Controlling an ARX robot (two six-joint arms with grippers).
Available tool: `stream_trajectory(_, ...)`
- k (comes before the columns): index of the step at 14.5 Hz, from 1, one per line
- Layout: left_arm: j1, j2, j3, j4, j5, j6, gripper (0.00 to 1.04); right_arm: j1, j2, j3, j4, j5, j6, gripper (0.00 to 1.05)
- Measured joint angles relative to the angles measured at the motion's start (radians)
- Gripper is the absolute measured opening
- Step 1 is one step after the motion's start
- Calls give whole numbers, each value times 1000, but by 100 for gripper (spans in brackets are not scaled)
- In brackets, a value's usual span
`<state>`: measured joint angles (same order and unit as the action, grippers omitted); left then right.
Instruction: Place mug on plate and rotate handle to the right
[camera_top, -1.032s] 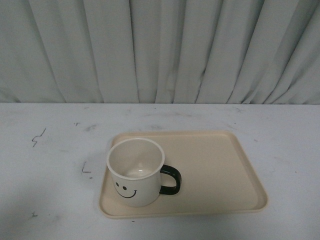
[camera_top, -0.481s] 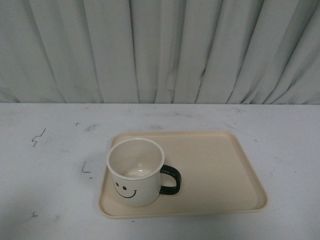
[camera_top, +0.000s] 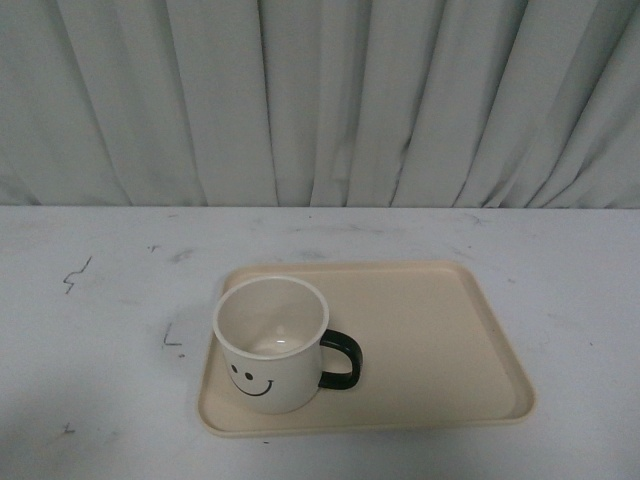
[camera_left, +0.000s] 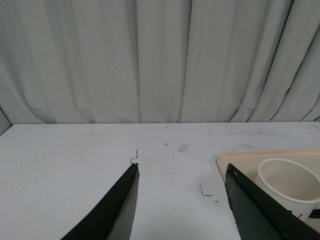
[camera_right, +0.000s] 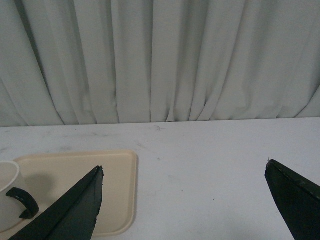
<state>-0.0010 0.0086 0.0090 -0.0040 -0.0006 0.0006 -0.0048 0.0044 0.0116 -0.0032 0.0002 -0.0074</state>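
Note:
The cream mug (camera_top: 268, 347) with a black smiley face stands upright on the left part of the beige plate (camera_top: 440, 340). Its black handle (camera_top: 341, 361) points to the right. Neither arm shows in the front view. In the left wrist view my left gripper (camera_left: 182, 167) is open over bare table, with the mug (camera_left: 287, 185) and a corner of the plate (camera_left: 235, 159) beside one finger. In the right wrist view my right gripper (camera_right: 184, 167) is open wide over bare table, with the plate (camera_right: 117, 165), the handle (camera_right: 22, 201) and part of the mug (camera_right: 6, 195) off to one side.
A white table (camera_top: 100, 300) with small dark scuff marks carries the plate. A pale pleated curtain (camera_top: 320, 100) hangs along its far edge. Bare tabletop lies on both sides of the plate.

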Motion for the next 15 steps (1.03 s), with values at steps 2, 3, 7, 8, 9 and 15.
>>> stream_trajectory(2,0,0,0,0,0,0,74,0,0,0,0,0,0,98)
stream_trajectory(3,0,0,0,0,0,0,86,0,0,0,0,0,0,98)
stream_trajectory(7,0,0,0,0,0,0,98,35,83,13,77,15,18,98)
stream_trajectory(8,0,0,0,0,0,0,98,12,207,39,195,5,43,98)
stream_trajectory(9,0,0,0,0,0,0,98,-10,340,75,311,-8,71,98)
stream_trajectory(15,0,0,0,0,0,0,98,85,1359,622,544,-37,327,98)
